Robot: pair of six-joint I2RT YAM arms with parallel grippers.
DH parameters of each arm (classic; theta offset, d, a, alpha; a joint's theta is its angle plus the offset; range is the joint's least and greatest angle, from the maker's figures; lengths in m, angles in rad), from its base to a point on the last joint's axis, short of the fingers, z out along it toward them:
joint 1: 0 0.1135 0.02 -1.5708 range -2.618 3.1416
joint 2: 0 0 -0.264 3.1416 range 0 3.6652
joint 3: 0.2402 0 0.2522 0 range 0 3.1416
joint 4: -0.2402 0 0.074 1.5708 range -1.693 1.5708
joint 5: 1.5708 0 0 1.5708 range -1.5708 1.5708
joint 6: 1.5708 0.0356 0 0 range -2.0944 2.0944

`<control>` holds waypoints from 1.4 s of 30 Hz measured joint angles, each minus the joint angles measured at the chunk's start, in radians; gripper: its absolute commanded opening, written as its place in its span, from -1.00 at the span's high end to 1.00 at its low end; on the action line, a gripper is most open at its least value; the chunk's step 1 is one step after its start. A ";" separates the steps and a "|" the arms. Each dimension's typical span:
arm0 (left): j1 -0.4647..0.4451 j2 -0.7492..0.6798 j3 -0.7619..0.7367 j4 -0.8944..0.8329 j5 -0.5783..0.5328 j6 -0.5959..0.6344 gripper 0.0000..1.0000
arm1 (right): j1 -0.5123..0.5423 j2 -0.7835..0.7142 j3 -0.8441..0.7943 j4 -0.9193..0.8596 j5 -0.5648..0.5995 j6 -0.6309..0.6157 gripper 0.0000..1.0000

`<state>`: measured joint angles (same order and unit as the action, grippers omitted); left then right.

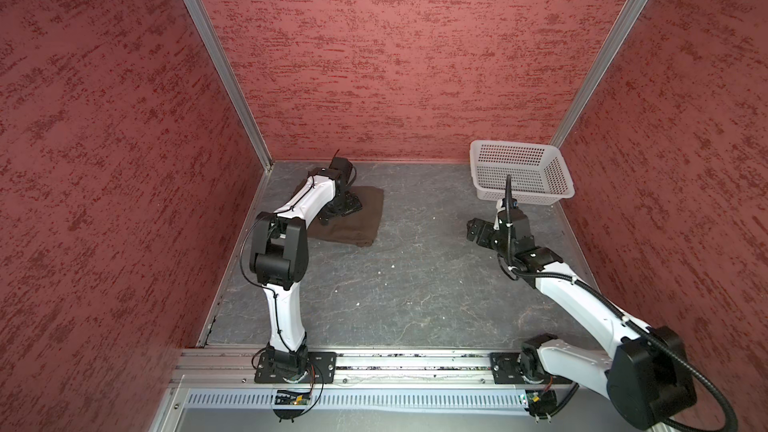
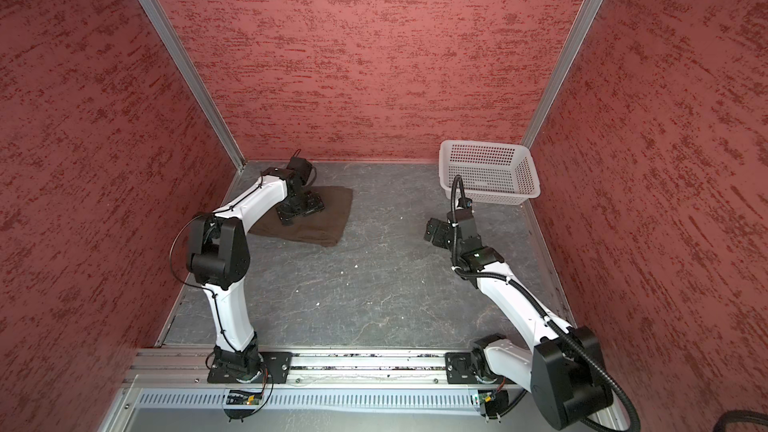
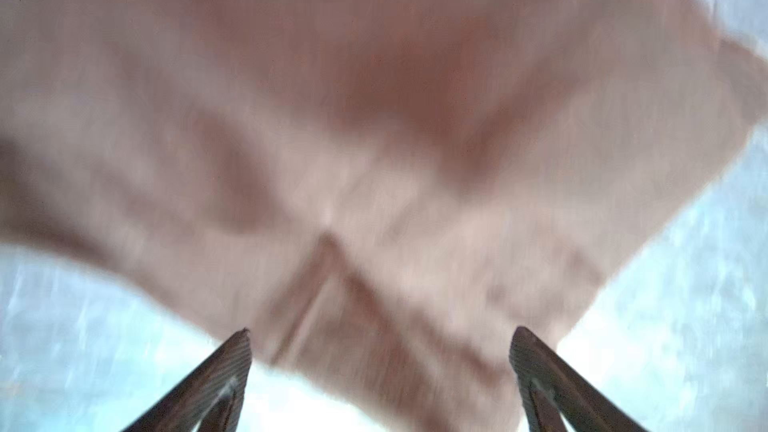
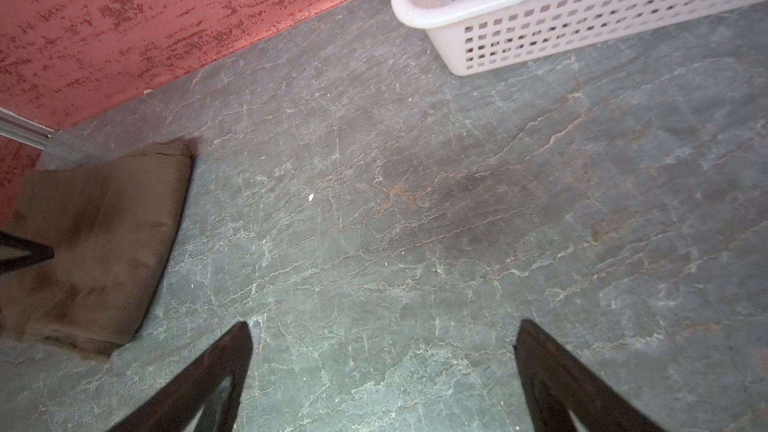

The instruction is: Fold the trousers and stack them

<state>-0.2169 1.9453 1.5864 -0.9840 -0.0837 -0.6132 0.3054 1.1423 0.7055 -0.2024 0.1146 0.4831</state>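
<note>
**Trousers folded, both grippers empty**

We see the trousers (image 1: pixel 365 220) folded in the table's (image 1: pixel 415 276) far-left corner, likely their stacking spot. Our left gripper (image 3: pixel 382 329) hangs over them, fingers apart. The right gripper (image 4: pixel 382 326), also spread, idles near the basket (image 1: pixel 519 145).

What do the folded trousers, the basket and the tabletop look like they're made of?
Trousers: soft matte dark brown cloth; its edges round over where it is folded. Basket: white moulded plastic, smooth, walls pierced with a grid of holes. Tabletop: grey slate-like surface with pale veins; stone or printed laminate, cannot tell.
</note>
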 measured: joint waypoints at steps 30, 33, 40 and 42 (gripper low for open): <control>0.196 0.253 0.111 0.227 0.258 -0.063 -0.22 | -0.025 0.164 0.108 -0.072 0.003 0.012 -0.98; 0.209 0.291 0.165 0.261 0.270 -0.079 -0.22 | -0.027 0.164 0.118 -0.085 0.003 0.016 -0.98; 0.228 0.276 0.134 0.326 0.287 -0.107 -0.27 | -0.031 0.164 0.119 -0.111 0.014 0.018 -0.98; 0.222 0.248 0.093 0.332 0.281 -0.109 -0.31 | -0.035 0.167 0.121 -0.114 0.018 0.018 -0.98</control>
<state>0.0051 2.1933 1.6794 -0.6525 0.1970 -0.7223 0.2703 1.3090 0.8265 -0.3168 0.1326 0.5007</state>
